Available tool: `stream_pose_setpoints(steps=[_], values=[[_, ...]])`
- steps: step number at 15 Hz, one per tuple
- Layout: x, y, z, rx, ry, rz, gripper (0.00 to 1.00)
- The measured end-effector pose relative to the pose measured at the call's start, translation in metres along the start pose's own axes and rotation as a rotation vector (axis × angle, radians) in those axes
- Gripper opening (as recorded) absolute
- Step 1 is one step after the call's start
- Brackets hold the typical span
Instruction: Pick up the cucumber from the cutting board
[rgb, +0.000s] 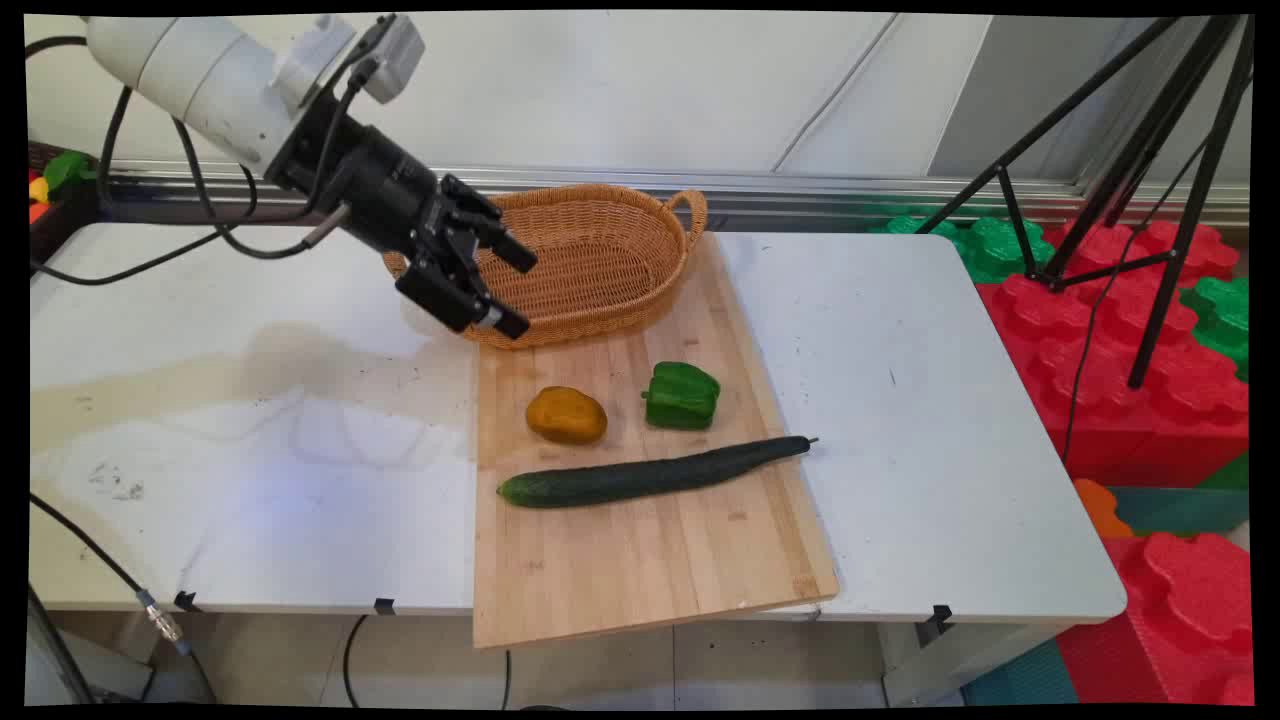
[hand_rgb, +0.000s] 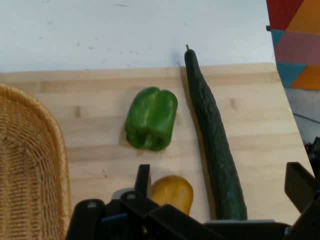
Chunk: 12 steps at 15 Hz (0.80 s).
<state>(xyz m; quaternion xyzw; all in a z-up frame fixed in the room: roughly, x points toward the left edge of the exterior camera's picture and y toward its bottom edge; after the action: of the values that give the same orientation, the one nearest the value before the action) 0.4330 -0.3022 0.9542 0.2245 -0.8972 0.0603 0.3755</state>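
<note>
**benchrat:** Up in the upper left of the main view, the white arm comes in angled down toward the right, black cables looping off it. Its black gripper hangs in the air over the near left rim of the wicker basket, and the two fingers are spread well apart with nothing between them.

**veg_watcher:** What's the basket like?

**benchrat:** Oval, tan woven wicker with a tight ribbed weave and a little loop handle at its right end. It sits on the far end of a pale wooden board, a long rectangle with visible grain that sticks out past the near edge of the white table.

**veg_watcher:** And the veg?

**benchrat:** Three pieces in the middle of the frame, all on the board below the basket. A yellow-orange pepper, rounded, smooth and lumpy, and just right of it a glossy green bell pepper, blocky with lobes. Below both lies a long dark green cucumber, slim and slightly curved, running diagonally with its stem tip toward the right. None of them touch each other.

**veg_watcher:** Hand cam agree?

**benchrat:** Yep. The green pepper is mid frame, the cucumber runs up the right, and the yellow one peeks out behind the linkage at the bottom.
</note>
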Motion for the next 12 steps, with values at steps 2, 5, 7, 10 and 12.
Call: stream_pose_setpoints(steps=[2,5,7,10,12], values=[[-0.007,0.007,0.007,-0.008,-0.025,0.011,1.0],[-0.015,0.016,0.02,-0.019,-0.055,0.019,1.0],[-0.02,0.025,0.034,-0.03,-0.076,0.026,1.0],[-0.022,0.033,0.051,-0.037,-0.095,0.038,1.0],[-0.022,0.037,0.062,-0.038,-0.105,0.045,1.0]])
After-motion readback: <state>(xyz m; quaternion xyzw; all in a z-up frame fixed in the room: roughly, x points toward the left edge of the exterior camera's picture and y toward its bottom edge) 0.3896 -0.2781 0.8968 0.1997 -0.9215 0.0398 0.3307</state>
